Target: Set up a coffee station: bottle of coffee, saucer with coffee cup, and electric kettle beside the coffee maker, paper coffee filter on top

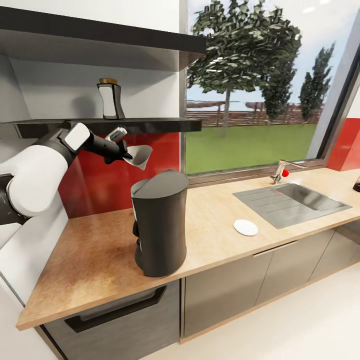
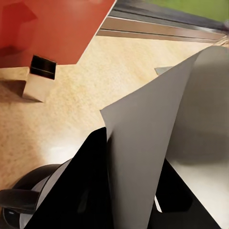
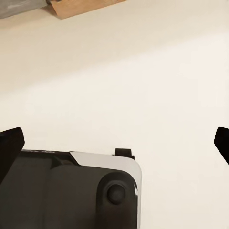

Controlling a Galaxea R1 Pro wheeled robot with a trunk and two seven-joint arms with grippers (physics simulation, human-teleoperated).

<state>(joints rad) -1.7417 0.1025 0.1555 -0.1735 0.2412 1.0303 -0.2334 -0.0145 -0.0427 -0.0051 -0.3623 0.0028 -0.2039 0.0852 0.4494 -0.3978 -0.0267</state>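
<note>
The left tool [image 1: 129, 152] is gripping the paper coffee filter [image 1: 140, 155] between closed fingers, holding it just above the coffee maker [image 1: 160, 222] on the counter [image 1: 100, 250] for placement on top, while the right tool [image 3: 114, 143] is hanging wide open and empty.

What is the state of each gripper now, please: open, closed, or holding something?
Left gripper: closed on the paper coffee filter, held above the coffee maker.
Right gripper: open, holding nothing; its fingers stand wide apart over the floor.
</note>
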